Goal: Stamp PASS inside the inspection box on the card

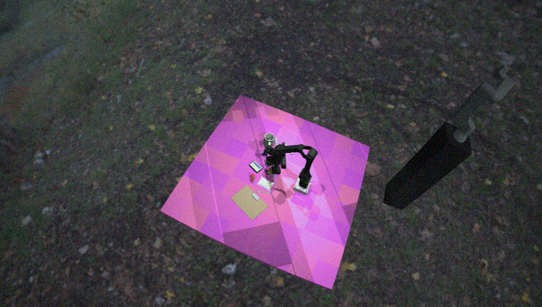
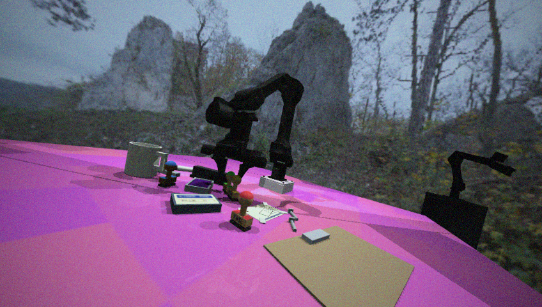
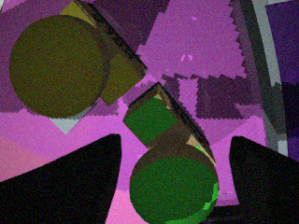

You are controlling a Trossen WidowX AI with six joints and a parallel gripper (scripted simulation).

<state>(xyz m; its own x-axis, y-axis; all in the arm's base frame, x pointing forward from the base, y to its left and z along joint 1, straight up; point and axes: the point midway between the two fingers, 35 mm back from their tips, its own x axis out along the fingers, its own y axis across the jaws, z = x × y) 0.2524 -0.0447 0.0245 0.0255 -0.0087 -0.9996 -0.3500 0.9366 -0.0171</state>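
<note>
A green-knobbed stamp (image 2: 230,175) (image 3: 174,189) stands between the fingertips of my gripper (image 2: 231,178) (image 3: 176,146), which is open and low over it. A yellow-knobbed stamp (image 3: 56,65) stands close beside it. A red-knobbed stamp (image 1: 252,177) (image 2: 245,196) stands near the card, and a blue-knobbed stamp (image 2: 170,165) near the mug. No stamp's wording can be read surely. The purple ink pad (image 2: 199,183) (image 3: 287,37) lies beside the green-knobbed stamp. The white card (image 1: 264,183) (image 2: 255,213) lies flat, with an outlined box partly visible; any print is too small to tell.
A grey mug (image 1: 269,141) (image 2: 139,159) and a black block (image 2: 203,172) stand behind the pads. A dark labelled case (image 1: 255,166) (image 2: 195,208), a grey tool (image 2: 292,219) and a brown board (image 1: 243,205) (image 2: 342,266) bearing a pale block (image 2: 315,235) lie nearer.
</note>
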